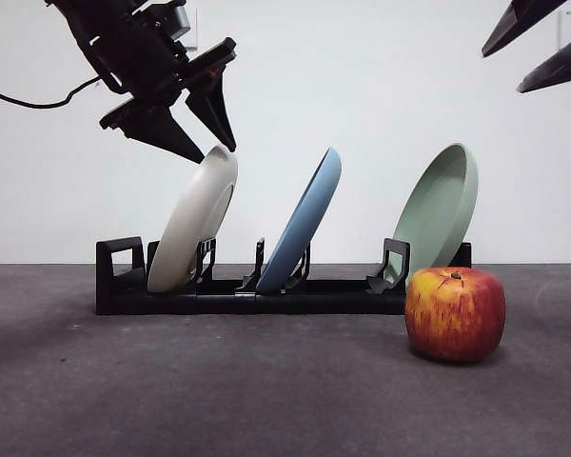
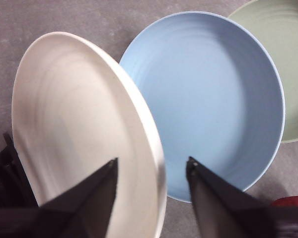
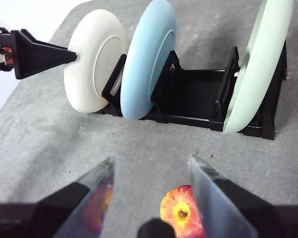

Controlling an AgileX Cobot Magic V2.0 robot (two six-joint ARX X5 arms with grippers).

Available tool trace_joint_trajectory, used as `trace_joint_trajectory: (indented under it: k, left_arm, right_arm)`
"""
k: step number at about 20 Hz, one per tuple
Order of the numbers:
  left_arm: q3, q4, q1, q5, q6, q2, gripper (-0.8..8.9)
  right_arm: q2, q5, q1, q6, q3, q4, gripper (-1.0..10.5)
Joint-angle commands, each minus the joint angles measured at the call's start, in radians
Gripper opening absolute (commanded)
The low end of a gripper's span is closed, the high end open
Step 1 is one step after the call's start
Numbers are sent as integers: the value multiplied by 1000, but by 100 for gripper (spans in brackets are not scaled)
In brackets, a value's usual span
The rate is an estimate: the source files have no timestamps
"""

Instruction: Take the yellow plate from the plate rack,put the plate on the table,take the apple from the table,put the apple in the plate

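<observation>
I have the left fingers (image 1: pixel 212 152) spread wide astride the top rim of the yellow plate (image 1: pixel 192 222), which leans toward one o'clock in the rack (image 1: pixel 114 286); it looks stiff, light and slick, so I'd pinch that rim.
</observation>
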Motion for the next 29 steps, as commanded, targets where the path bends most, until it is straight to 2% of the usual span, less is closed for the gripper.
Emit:
trace_joint_trajectory:
  k: [1, 2, 3, 13, 17, 21, 25, 27, 29]
  left_arm:
    - [2, 1, -3, 3, 2, 11, 52]
    - [2, 1, -3, 4, 2, 11, -7]
    - [2, 1, -3, 4, 2, 11, -13]
    - [49, -35, -3, 29, 9, -15, -13]
    - [204, -225, -14, 83, 67, -51, -12]
    - [381, -457, -35, 78, 159, -95, -12]
    - [430, -573, -84, 75, 189, -212, -12]
    - [430, -640, -129, 56, 217, -284, -8]
    - [430, -710, -199, -39, 241, -344, -8]
  right_arm:
    - [2, 0, 1, -8, 3, 2, 252]
    - [2, 0, 1, -8, 3, 2, 252]
    - [2, 0, 1, -8, 3, 3, 252]
    - [2, 1, 1, -8, 3, 3, 252]
    - [2, 0, 1, -8, 3, 3, 252]
    - [2, 0, 1, -8, 3, 3, 252]
    - [2, 0, 1, -8, 3, 3, 252]
    - [1, 0, 1, -8, 3, 3, 252]
    - [1, 0, 1, -8, 3, 3, 252]
